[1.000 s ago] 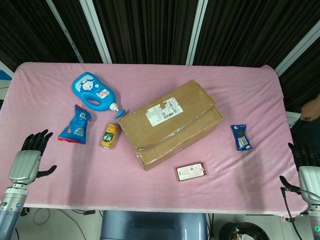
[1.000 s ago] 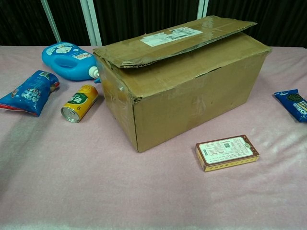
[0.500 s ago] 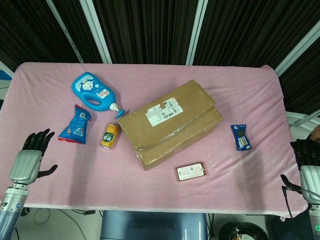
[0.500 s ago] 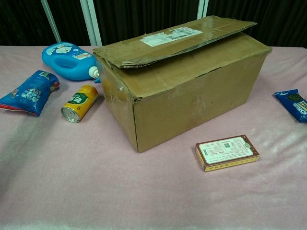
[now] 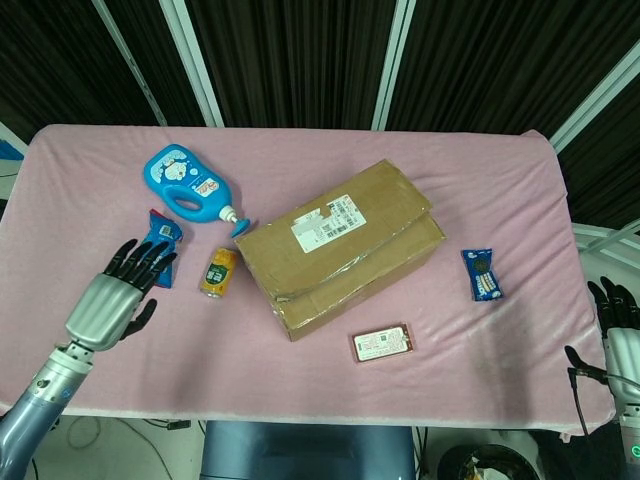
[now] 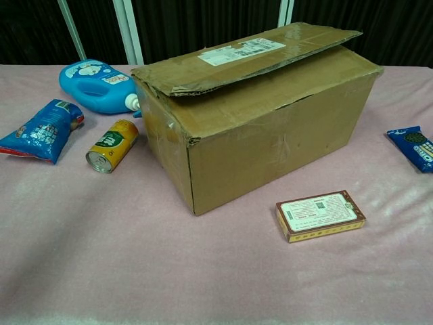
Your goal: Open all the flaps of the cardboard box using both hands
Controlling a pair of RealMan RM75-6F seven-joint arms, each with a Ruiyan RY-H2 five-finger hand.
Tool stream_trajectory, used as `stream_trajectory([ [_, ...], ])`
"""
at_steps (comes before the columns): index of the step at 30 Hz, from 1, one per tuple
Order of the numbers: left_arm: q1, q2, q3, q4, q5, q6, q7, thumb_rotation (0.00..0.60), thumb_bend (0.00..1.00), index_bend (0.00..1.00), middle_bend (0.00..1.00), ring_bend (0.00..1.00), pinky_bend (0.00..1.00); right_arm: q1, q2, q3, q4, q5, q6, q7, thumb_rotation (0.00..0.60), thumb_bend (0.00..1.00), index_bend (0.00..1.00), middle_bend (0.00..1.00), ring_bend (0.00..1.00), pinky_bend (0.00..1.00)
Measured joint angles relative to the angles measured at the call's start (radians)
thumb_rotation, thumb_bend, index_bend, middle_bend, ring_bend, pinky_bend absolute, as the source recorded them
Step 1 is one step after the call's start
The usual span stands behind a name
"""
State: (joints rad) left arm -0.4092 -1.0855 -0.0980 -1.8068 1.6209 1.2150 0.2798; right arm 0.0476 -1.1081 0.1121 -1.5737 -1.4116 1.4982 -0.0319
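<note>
A brown cardboard box (image 5: 340,245) (image 6: 260,115) sits mid-table, turned at an angle, with its top flaps lying down and a white label on the upper flap. The back long flap stands slightly ajar along its edge in the chest view. My left hand (image 5: 112,297) hovers over the table's left part, fingers spread, holding nothing, well left of the box and partly covering the blue snack bag. My right hand (image 5: 620,335) hangs off the table's right edge, fingers apart and empty. Neither hand shows in the chest view.
A blue detergent bottle (image 5: 188,188), a blue snack bag (image 5: 160,240) and a yellow can (image 5: 219,272) lie left of the box. A small flat red-brown box (image 5: 383,343) lies in front of it and a blue cookie pack (image 5: 483,274) to its right.
My left hand has moved up and to the right, over the table toward the snack bag. The right hand has stayed at the right edge. The box has not moved.
</note>
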Motion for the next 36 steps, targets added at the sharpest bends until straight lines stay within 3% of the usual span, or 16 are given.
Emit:
stream_trajectory([
  [8,-0.186,0.055,-0.079,-0.114,-0.014,-0.229,0.116,0.600,0.61,0.09,0.05,0.00,0.06,0.004,-0.003,0.006,-0.004,0.021,-0.015,0.009,0.600,0.29,0.00,0.00,0.00,0.21],
  [17,-0.386,0.034,-0.137,-0.138,-0.021,-0.442,0.229,0.600,0.66,0.15,0.14,0.06,0.10,0.005,0.000,0.016,-0.008,0.048,-0.029,0.022,0.600,0.29,0.00,0.00,0.00,0.21],
  [23,-0.485,-0.021,-0.151,-0.115,-0.046,-0.542,0.272,0.600,0.68,0.18,0.22,0.11,0.11,0.006,0.000,0.016,-0.011,0.050,-0.034,0.024,0.600,0.29,0.00,0.00,0.00,0.21],
  [31,-0.554,-0.096,-0.133,-0.061,-0.067,-0.595,0.326,0.600,0.68,0.22,0.28,0.11,0.12,0.006,0.002,0.017,-0.013,0.054,-0.037,0.029,0.600,0.29,0.00,0.00,0.00,0.21],
  [36,-0.570,-0.125,-0.116,-0.034,-0.087,-0.597,0.349,0.600,0.68,0.26,0.42,0.11,0.11,0.006,0.003,0.017,-0.014,0.054,-0.039,0.030,0.600,0.29,0.00,0.00,0.00,0.21],
])
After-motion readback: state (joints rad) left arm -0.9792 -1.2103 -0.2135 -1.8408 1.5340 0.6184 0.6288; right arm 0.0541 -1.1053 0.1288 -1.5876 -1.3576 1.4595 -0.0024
